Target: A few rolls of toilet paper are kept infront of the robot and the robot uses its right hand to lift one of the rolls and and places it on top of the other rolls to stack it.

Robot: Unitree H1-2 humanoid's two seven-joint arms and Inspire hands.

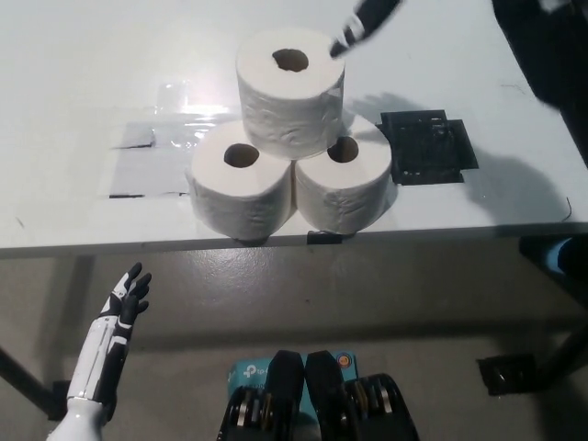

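**Toilet paper stack is up; the risk now is a knock on the way out**

Toilet paper roll on top point(290, 84) sits upright across the seam of the two lower rolls, the left one point(241, 188) and the right one point(344, 184), all three touching, near the front edge of the table point(83, 83). The top roll lies just below and to the left of our right robot hand point(366, 18), which is clear of it. Only a blurred part of that hand shows at the upper edge, so we cannot tell whether its fingers are spread or curled; nothing appears to be held in it.

We judge the placing done, and the danger is a toppling. The top roll rests on the flat tops of the two upright lower rolls, but a brush from the black arm point(542, 46) could still knock it off them.

Around the stack we see a black square plate point(429, 147) set in the table, below the right robot hand and beside the right roll, and grey tape patches point(152, 165) far to the hand's left. Neither blocks the way. Our left robot hand point(124, 299) hangs below the table with fingers spread, holding nothing.
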